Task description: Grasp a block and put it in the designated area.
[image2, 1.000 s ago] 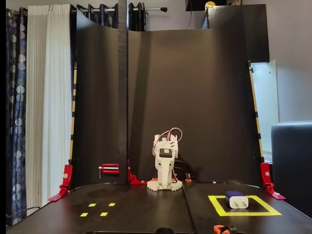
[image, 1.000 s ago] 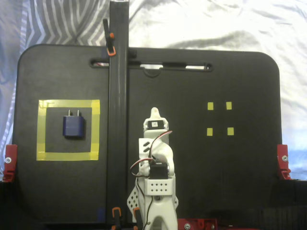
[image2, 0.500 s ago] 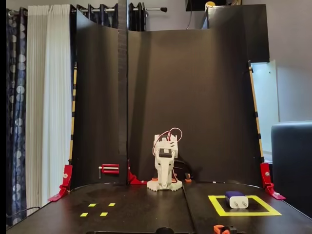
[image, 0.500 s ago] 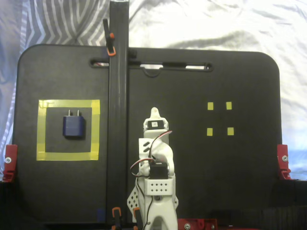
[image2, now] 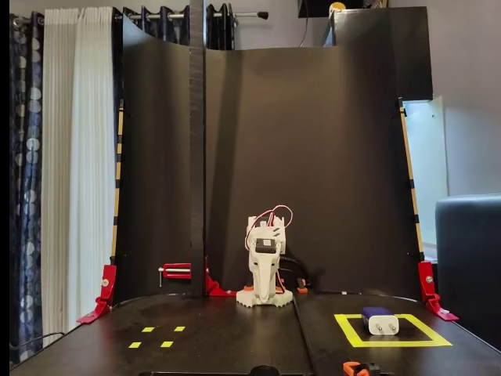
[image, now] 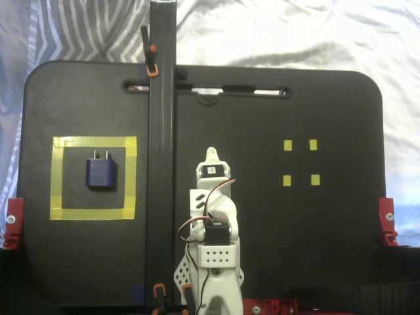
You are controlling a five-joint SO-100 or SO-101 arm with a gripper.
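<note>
White arm folded up at the near-center of the black board (image: 295,262), pincer (image: 210,155) tucked in and pointing toward the far edge of the board in the top-down fixed view; in the front-facing fixed view the same pincer (image2: 264,291) points down at the board near the arm base. Fingers look pressed together with nothing between them, though the view is small, so I cannot tell for certain whether a narrow gap remains. Block (image: 100,172) (dark blue, two prongs on its far end) lies flat inside the yellow tape square (image: 57,177), well to the left of the pincer in the top-down view and apart from it, with a flat black bar lying between the two. In the front view the block (image2: 380,319) shows its pale pronged face toward the camera and sits to the right of the pincer, inside the yellow tape square (image2: 423,341), nearer its front edge. Four tiny yellow tape marks (image: 300,162) sit on the other side of the pincer, to its right in the top-down view. Red clamps (image: 12,223) grip the board edges.
</note>
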